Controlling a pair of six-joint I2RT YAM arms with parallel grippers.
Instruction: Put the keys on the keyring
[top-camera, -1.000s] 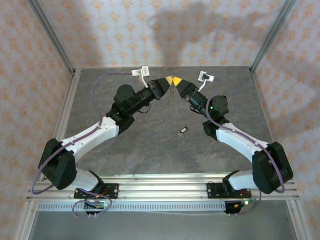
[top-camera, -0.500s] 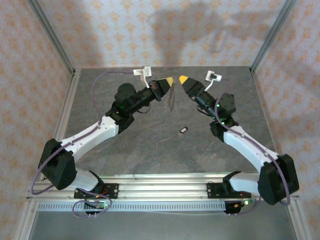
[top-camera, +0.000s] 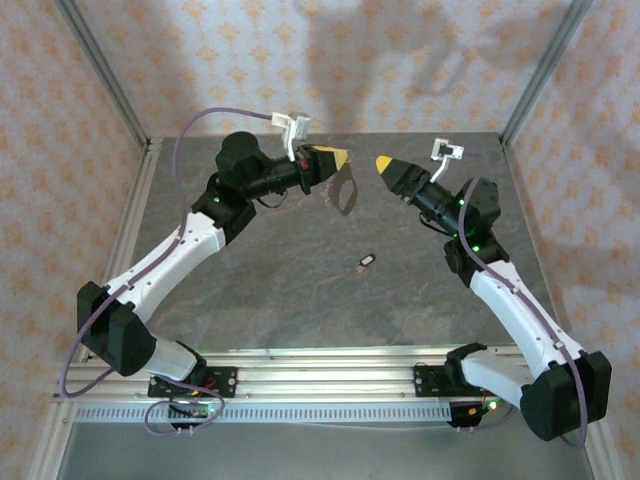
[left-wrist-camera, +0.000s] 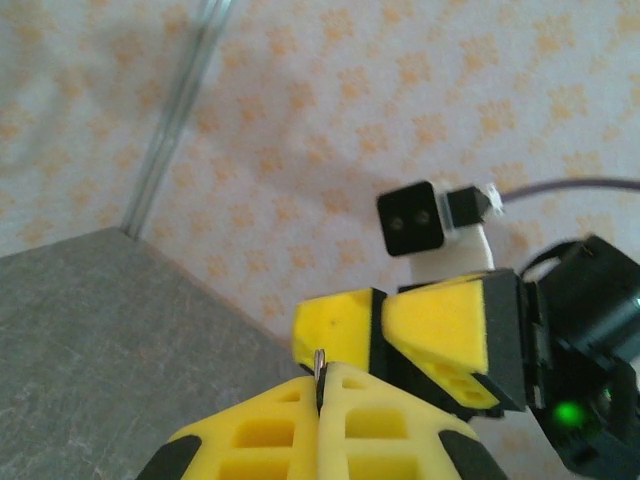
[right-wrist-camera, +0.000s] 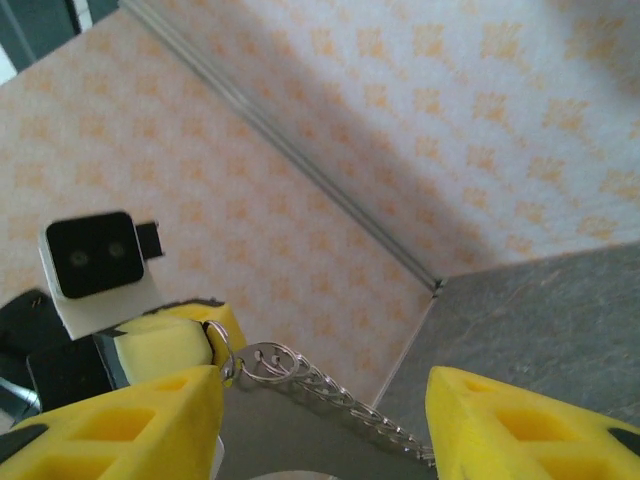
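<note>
My left gripper (top-camera: 340, 157) is up over the back of the table, shut on the keyring (top-camera: 347, 193), whose chain and flat dark plate with a big hole dangle below the yellow tips. The left wrist view has the ring's edge (left-wrist-camera: 320, 363) pinched between the closed fingers (left-wrist-camera: 262, 425). From the right wrist I see that ring (right-wrist-camera: 226, 346) and its chain (right-wrist-camera: 335, 396) hanging from the left gripper (right-wrist-camera: 172, 338). My right gripper (top-camera: 384, 163) faces it a short gap away, open, with nothing between its fingers (right-wrist-camera: 150, 420). The key (top-camera: 367, 261), small and dark with a silvery end, lies on the table mid-way between the arms.
The grey stone-patterned table (top-camera: 300, 290) is framed by aluminium posts (top-camera: 100, 70) and patterned walls. An aluminium rail (top-camera: 320, 360) carrying both arm bases runs along the near edge.
The right gripper let go, opened and drew back to the right. The left arm turned its gripper nearly on the spot, keeping the keyring; the tips that met are now apart.
</note>
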